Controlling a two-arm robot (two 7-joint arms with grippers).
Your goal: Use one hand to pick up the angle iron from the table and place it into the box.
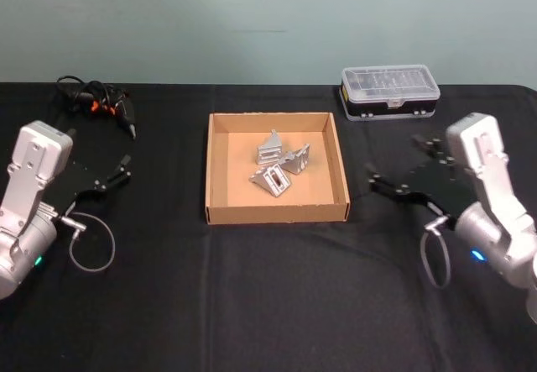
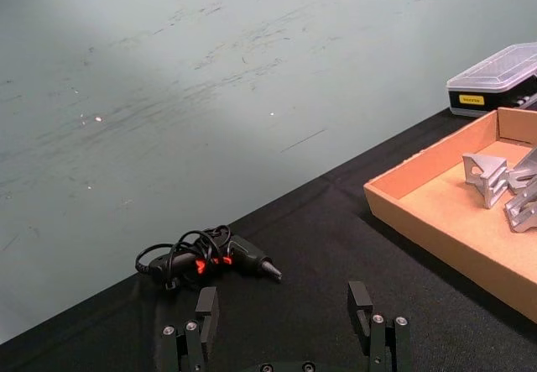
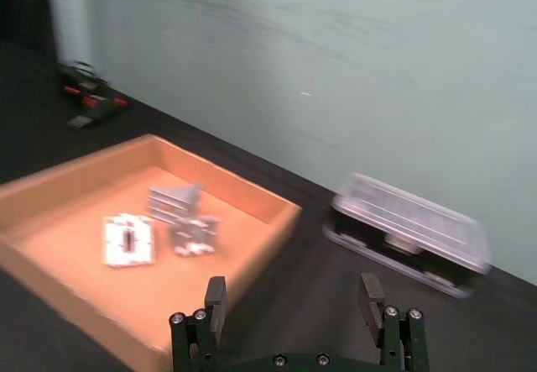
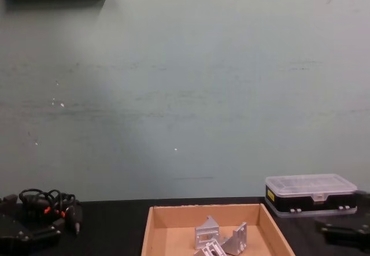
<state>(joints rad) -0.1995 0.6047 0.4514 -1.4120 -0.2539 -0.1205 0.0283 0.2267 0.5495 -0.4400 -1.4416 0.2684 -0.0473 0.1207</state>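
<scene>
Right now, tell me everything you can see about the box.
The box is a wide, shallow tan cardboard tray, open-topped, low-walled and unmarked. It sits flat on the black table, midway between both grippers, neither touching it. Three silver angle irons lie clustered inside, towards its right half.

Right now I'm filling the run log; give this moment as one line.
angle irons: three in box | left gripper: open, empty | right gripper: open, empty

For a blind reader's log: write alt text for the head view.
A tan box sits mid-table holding three metal angle irons. The left gripper and right gripper are open and empty either side. A black case and a corded tool lie behind.
</scene>
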